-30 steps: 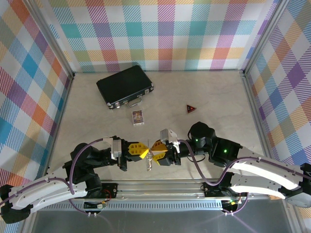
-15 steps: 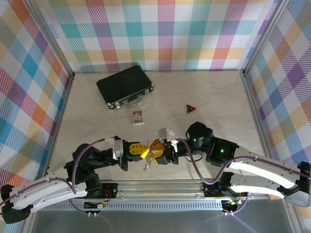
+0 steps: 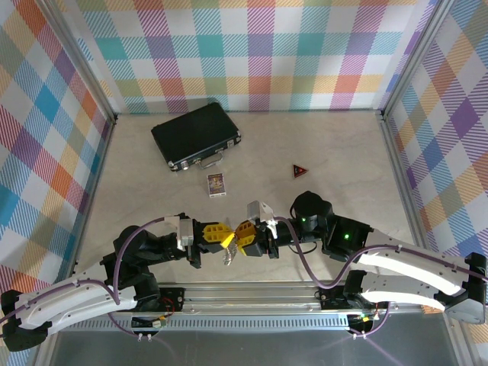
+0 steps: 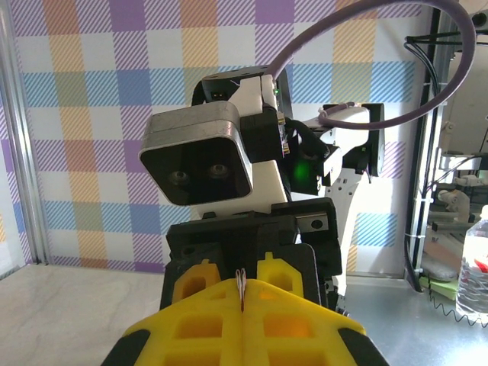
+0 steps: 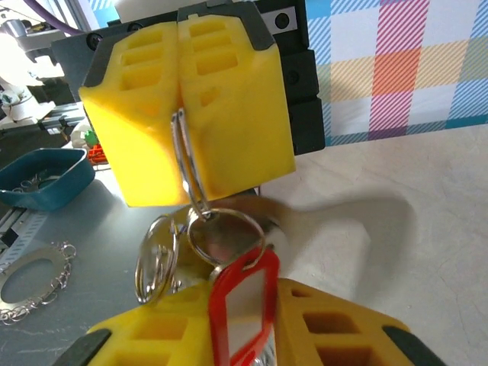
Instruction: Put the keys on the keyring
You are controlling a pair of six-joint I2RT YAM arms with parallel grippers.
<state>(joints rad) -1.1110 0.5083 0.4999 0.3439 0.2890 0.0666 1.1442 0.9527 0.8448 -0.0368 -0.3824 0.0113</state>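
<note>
Tabletop (image 3: pixel 335 145) is pale and marbled, fenced on three sides by walls (image 3: pixel 259 46) of pastel plaid. A black case (image 3: pixel 197 136) lies toward the far left with a small card (image 3: pixel 216 184) just in front of it. A dark red triangular piece (image 3: pixel 300 171) sits well apart to the right.

Near the front edge the left gripper (image 3: pixel 226 238) and right gripper (image 3: pixel 242 235) meet tip to tip. From above, what hangs between them is a silvery blur, too small to sort out.

The right wrist view makes it plain. The left gripper's yellow fingers (image 5: pixel 229 99) are pressed together on the thin wire of the keyring (image 5: pixel 183 156), which dangles below them with further rings. The keys (image 5: pixel 242 305) stand with the red tag upright, pinched between the right gripper's own fingers (image 5: pixel 335 328); the metal blade is cut off at the bottom edge.

In the left wrist view a thin sliver sits at the seam of the closed fingers (image 4: pixel 206 328), and the other arm's camera housing (image 4: pixel 198 160) faces them.
</note>
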